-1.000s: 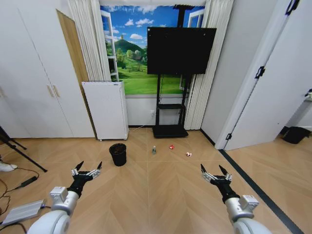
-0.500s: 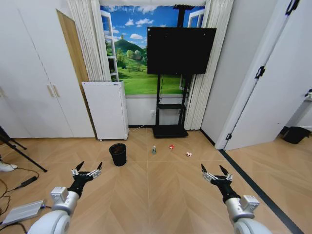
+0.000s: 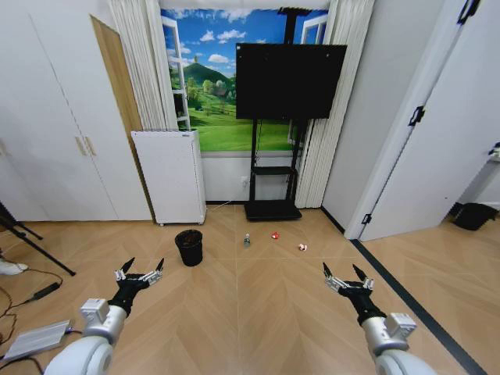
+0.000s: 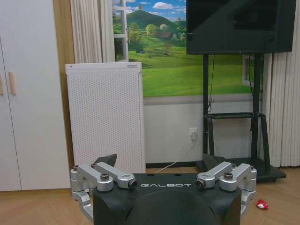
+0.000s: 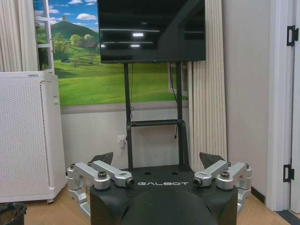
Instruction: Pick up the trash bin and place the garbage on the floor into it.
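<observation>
Two grippers hang low over a bare wood floor, well short of their work: the left gripper (image 3: 140,269) near the left edge and the right gripper (image 3: 345,273) to the right, both with fingers spread wide and holding nothing. Farther off, the trash bin (image 3: 188,247), small, black and round, stands upright on the floor in front of the white air purifier (image 3: 170,176) against the far wall. To its right the garbage lies in a loose row, each piece apart from the others: a small green bottle (image 3: 247,240) nearest the bin, then a red wad (image 3: 275,234), then a red-and-white wad (image 3: 302,247) farthest right. Behind the litter rises a black stand carrying a dark television (image 3: 290,80). In the right wrist view the bin's rim (image 5: 11,209) shows beside the purifier's base, and in the left wrist view a red scrap (image 4: 261,204) lies on the floor near the stand.
</observation>
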Controlling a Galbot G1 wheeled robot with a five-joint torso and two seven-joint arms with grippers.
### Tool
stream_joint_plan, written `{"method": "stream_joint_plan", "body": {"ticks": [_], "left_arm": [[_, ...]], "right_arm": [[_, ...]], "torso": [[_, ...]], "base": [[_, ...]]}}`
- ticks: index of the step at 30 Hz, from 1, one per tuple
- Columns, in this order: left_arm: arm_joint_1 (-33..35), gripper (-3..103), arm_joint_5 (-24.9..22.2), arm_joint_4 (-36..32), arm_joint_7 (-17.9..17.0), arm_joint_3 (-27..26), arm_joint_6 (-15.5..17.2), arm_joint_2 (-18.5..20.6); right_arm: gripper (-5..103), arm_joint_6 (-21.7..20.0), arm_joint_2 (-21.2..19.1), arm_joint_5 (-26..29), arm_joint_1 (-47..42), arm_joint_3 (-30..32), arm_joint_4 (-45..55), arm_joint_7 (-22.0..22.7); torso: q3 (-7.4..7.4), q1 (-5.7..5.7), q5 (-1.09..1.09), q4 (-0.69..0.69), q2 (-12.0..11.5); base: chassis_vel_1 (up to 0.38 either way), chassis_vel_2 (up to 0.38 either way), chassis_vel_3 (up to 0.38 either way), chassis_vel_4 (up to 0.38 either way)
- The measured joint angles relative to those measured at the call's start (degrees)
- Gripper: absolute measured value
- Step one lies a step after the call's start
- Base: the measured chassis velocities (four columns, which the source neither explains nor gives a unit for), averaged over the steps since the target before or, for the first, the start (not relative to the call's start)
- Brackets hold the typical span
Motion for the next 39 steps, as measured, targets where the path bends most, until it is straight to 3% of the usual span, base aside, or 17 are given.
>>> {"method": "stream_joint_plan", "body": {"ticks": [23,39], "left_arm": [[-0.3,100,0.1,-0.1,0.1,0.0,-0.1,0.2],[-0.2,100,-0.1,-0.3,0.2,0.0,-0.1,0.3]], "right_arm": [[100,0.7,-0.5,0.0,0.3,0.1,-0.3,-0.4],[100,0.9,-0.5,-0.5,0.0,0.0,0.0,-1.3]], "torso": [[-0.01,-0.01,-0.01,0.00,0.0],[0.01,0.00,-0.01,0.00,0.0]], "base": [[-0.014,0.010,0.014,-0.010],[-0.208,0.213,0.208,-0.207]]}}
